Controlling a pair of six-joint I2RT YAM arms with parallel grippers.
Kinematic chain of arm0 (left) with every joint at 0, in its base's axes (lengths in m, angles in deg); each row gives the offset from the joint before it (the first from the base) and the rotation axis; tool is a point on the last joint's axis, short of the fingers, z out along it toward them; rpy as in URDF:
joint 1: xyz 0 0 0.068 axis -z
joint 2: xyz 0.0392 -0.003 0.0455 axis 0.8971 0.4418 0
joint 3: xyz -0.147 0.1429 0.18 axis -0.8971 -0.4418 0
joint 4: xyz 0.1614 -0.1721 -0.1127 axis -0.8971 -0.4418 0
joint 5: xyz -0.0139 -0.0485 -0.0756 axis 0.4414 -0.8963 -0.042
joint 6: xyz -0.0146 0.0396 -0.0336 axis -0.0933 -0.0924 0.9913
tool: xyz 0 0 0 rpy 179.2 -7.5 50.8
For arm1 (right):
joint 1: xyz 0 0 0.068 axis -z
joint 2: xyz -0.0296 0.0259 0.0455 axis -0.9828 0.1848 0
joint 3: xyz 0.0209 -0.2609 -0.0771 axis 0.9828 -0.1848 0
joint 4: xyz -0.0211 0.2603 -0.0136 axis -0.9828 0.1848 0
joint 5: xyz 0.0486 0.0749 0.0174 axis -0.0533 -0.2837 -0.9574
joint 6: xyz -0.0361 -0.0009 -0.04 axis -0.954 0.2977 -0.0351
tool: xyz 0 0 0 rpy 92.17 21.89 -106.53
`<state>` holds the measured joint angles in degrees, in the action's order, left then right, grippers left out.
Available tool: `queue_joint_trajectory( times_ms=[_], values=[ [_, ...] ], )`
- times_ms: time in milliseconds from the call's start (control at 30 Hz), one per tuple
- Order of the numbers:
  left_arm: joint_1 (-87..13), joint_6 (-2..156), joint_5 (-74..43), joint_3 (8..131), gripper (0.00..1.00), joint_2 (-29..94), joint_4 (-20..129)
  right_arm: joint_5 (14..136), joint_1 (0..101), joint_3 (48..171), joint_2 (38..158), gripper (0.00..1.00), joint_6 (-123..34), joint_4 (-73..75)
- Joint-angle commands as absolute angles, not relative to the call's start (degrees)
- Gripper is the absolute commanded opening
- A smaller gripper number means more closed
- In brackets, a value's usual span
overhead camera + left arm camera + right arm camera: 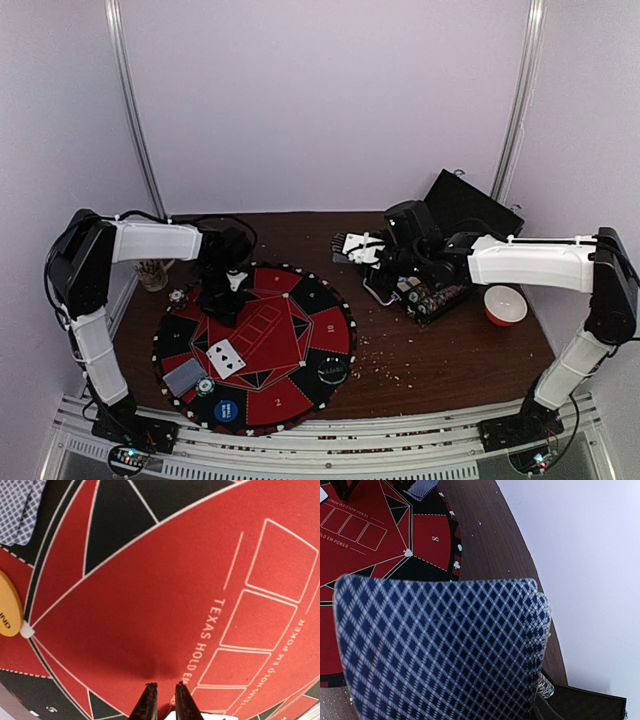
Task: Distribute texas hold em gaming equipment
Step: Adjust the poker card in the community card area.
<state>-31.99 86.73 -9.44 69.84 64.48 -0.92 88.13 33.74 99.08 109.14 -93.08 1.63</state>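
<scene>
The round red-and-black mat (pixel 300 345) bears two face-up cards (pixel 226 357), a grey-blue-backed card (pixel 183 377), a striped chip (pixel 205 386), a blue disc (pixel 226 410) and a black disc (pixel 332 370). Another chip (pixel 178 295) lies at the mat's left edge. My left gripper (pixel 224 298) hovers low over the mat's red centre, its fingers (pixel 151 702) nearly together with nothing between the tips. A yellow disc (pixel 7 612) and blue-backed cards (pixel 17 510) show at the left of its view. My right gripper (pixel 362 248) is shut on a deck of cards (pixel 440 650) that hides its fingers.
An open black case (pixel 440 290) with rows of chips (pixel 545 687) stands at the right, its lid behind. An orange-and-white bowl (pixel 505 305) is beside it. A clear cup (pixel 152 272) stands at the far left. Crumbs dot the brown table (pixel 430 360).
</scene>
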Motion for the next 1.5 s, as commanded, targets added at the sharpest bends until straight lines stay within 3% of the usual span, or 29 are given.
queue_joint_trajectory(
  times_ms=[0,333,933,1167,1333,1467],
  values=[
    [-31.5,87.0,-13.4,66.8,0.15,63.7,5.7,88.8,34.0,98.6,107.1,0.44,-92.6,1.2],
    [-31.6,88.6,-11.2,59.8,0.13,59.3,4.4,88.8,33.9,98.5,107.2,0.44,-92.6,1.0],
    [-32.0,88.8,-7.2,57.4,0.12,56.4,-0.5,88.8,34.0,98.3,107.1,0.44,-92.6,0.8],
    [-32.1,89.1,-6.5,60.7,0.14,56.9,0.6,88.7,34.0,98.6,107.2,0.44,-92.6,0.9],
    [-32.1,88.4,-3.8,67.3,0.19,55.5,2.3,88.8,33.7,99.0,107.1,0.44,-93.7,1.4],
    [-31.9,84.9,-9.3,73.7,0.27,52.4,9.1,87.7,33.0,99.3,106.5,0.44,-94.2,1.3]
  ],
)
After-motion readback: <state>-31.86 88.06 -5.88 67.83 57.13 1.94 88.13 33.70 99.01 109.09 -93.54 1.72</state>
